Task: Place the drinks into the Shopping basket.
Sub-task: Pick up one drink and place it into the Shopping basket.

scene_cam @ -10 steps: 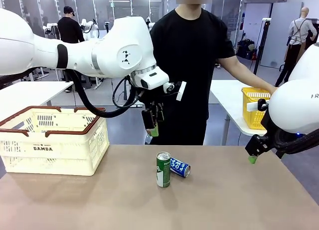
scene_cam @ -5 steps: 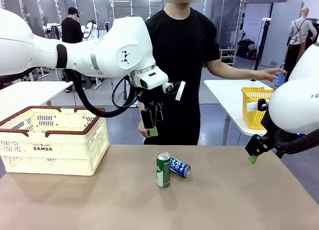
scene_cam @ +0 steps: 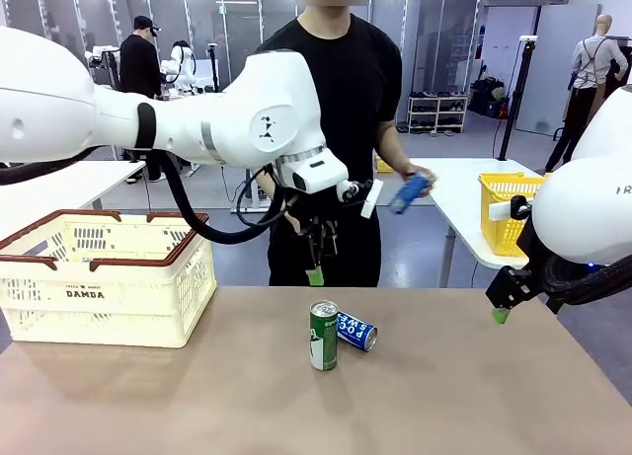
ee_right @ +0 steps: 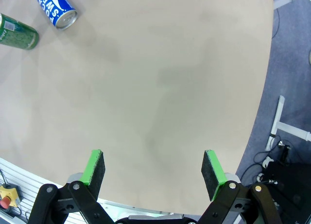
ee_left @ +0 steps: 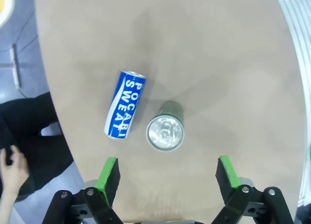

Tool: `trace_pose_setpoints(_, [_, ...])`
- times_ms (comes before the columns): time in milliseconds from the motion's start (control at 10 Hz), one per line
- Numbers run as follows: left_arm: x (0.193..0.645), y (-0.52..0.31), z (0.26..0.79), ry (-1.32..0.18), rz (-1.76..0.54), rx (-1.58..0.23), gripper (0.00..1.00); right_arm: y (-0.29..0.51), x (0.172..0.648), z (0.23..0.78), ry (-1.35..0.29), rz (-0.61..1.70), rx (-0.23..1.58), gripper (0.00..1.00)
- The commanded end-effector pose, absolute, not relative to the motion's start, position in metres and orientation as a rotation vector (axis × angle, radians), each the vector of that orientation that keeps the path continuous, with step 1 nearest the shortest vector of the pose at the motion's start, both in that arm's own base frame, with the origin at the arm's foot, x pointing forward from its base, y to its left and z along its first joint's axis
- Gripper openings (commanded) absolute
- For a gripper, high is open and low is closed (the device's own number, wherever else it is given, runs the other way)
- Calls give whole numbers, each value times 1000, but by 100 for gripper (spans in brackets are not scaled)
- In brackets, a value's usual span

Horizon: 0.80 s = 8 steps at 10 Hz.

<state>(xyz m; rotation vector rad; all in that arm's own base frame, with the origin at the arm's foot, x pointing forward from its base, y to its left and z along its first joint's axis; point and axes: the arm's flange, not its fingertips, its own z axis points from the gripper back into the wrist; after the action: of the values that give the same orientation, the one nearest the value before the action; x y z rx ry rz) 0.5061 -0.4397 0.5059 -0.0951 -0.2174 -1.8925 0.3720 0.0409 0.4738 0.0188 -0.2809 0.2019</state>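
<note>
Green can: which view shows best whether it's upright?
Front view: the green can stands upright, whole side visible. Left wrist view looks down on its silver top; right wrist view crops it at the frame edge.

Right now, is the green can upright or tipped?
Upright: the green can stands on end, its silver top facing the left wrist camera.

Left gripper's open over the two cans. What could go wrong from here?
1. The blue can lies on its side close beside the upright green can. A descending finger of the left gripper could strike it and send it rolling.
2. The slim green can could tip if clipped off-centre.
3. The person's hand holds a second blue can near the left arm; setting it down now could cross the arm's path.
</note>
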Motion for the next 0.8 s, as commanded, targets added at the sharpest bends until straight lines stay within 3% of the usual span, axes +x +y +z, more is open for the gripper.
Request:
trace_pose_setpoints(0, [513, -456, 500, -140, -1911, -70, 100, 39, 373, 475, -278, 220, 15, 100])
trace_pose_setpoints(200, [514, -465, 484, -53, -1883, 9, 100, 39, 373, 475, -278, 220, 15, 100])
trace_pose_setpoints(700, [514, -472, 449, -21, -1879, -3, 100, 39, 373, 475, -278, 220, 15, 100])
